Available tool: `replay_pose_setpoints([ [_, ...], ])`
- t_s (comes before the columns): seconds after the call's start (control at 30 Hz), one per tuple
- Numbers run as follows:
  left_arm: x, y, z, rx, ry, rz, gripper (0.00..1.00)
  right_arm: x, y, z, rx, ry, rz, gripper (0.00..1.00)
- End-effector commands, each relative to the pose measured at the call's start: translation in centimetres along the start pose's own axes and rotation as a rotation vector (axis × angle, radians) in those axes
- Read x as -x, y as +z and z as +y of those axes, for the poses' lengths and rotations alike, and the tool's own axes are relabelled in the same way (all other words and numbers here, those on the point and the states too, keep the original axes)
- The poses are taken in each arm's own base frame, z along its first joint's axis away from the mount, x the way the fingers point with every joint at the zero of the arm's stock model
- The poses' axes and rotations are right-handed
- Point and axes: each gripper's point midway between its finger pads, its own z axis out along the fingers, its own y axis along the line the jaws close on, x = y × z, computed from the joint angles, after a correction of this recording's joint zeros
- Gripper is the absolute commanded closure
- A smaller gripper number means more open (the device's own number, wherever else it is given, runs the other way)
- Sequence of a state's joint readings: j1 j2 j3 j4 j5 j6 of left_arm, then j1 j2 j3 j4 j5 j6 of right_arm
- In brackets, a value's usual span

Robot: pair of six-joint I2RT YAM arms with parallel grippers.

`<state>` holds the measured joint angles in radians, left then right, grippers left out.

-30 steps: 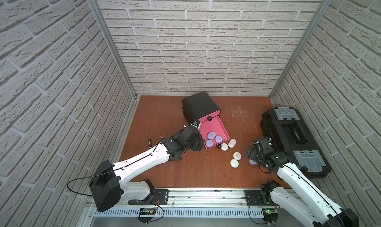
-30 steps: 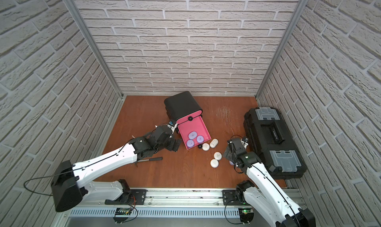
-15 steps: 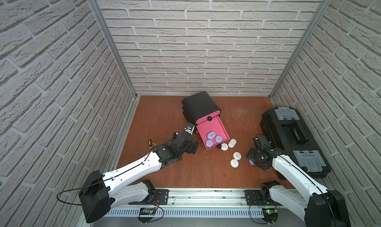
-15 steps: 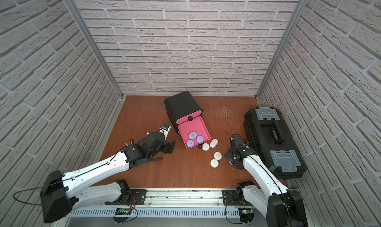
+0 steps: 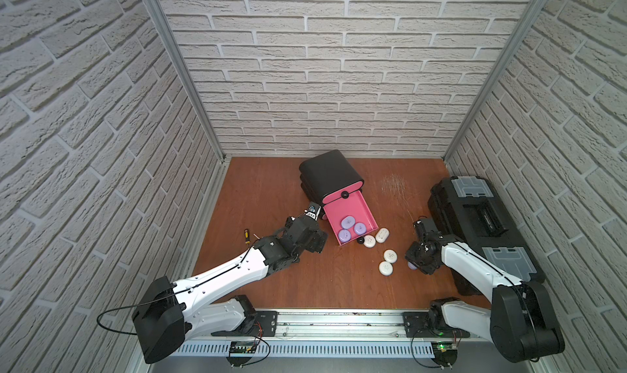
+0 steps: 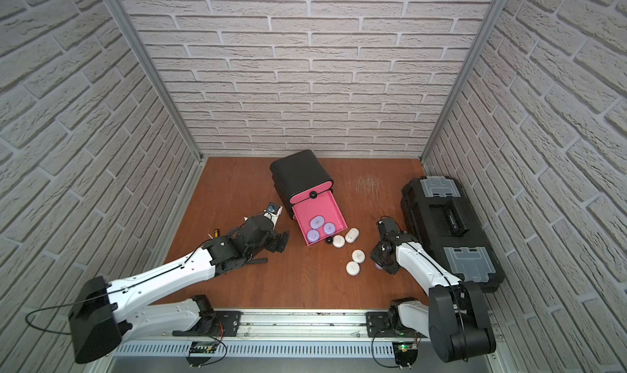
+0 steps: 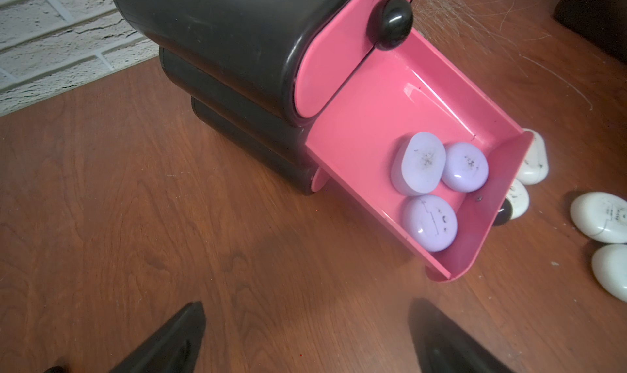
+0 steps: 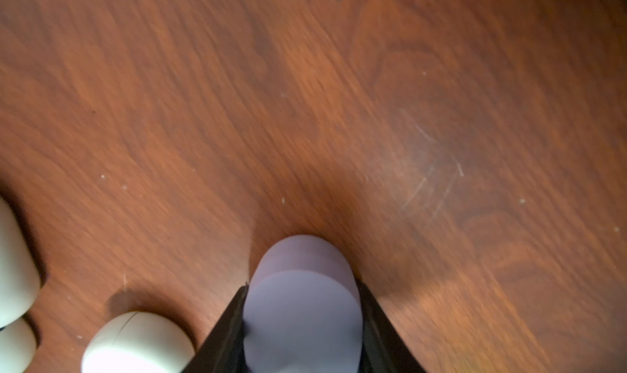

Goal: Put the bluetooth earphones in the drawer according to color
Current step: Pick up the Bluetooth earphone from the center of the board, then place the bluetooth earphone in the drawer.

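Moved: left arm has drawn back only a little from the drawer (image 5: pixel 353 207); right gripper (image 8: pixel 302 288) has come lower and its jaws have narrowed.
left gripper (image 7: pixel 307 305): wide and empty, over bare tabletop (image 5: pixel 271 184), near the drawer's side.
drawer: middle one is pulled out with three lavender cases (image 5: pixel 347 222) inside; top one is closed.
white cases (image 5: pixel 390 256): four on the tabletop, two just beside the drawer front, two nearer the right gripper.
right gripper: narrow, both jaws against a fourth lavender case (image 8: pixel 300 252), low at the tabletop near the toolbox (image 5: pixel 481 225).
done: I judge three lavender ones are sorted.
left: bring in the fourth lavender case, then put the white cases in another drawer.
hidden: no black cases are seen, perhaps they are in a closed drawer; the bottom drawer is mostly covered; the right wrist view is clear, and the case is not lifted yet.
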<state>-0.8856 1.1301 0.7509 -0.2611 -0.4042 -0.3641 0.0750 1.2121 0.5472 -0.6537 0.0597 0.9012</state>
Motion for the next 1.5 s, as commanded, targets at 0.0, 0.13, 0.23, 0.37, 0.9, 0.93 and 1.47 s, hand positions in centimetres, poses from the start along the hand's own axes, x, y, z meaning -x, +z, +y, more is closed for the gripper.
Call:
replay_pose_setpoints([
  [0.0, 0.7, 0.1, 0.4, 0.020, -0.003, -0.034, 0.02, -0.5, 0.3, 0.9, 0.050, -0.012, 0.038, 0.59],
  [0.13, 0.7, 0.0, 0.6, 0.025, -0.004, -0.041, 0.02, 0.0, -0.9, 1.8, 0.100, -0.059, 0.012, 0.67],
  [0.23, 0.7, -0.1, 0.8, 0.032, -0.005, -0.052, 0.02, 0.1, -1.9, 2.9, 0.164, -0.099, 0.003, 0.67],
  [0.37, 0.7, -0.2, 1.1, 0.043, -0.010, -0.064, 0.02, 0.4, -4.0, 4.8, 0.258, -0.151, -0.018, 0.67],
  [0.9, 0.8, -0.3, 1.7, 0.081, -0.002, -0.081, 0.02, 1.1, -12.0, 17.9, 0.585, -0.484, -0.114, 0.64],
  [0.93, 0.7, -0.2, 1.8, 0.083, 0.000, -0.080, 0.02, 0.9, -11.9, 18.6, 0.586, -0.509, -0.110, 0.64],
  [1.47, 0.6, -0.1, 1.9, 0.089, 0.003, -0.076, 0.02, 1.5, -8.3, 26.0, 0.462, -0.820, -0.186, 0.61],
])
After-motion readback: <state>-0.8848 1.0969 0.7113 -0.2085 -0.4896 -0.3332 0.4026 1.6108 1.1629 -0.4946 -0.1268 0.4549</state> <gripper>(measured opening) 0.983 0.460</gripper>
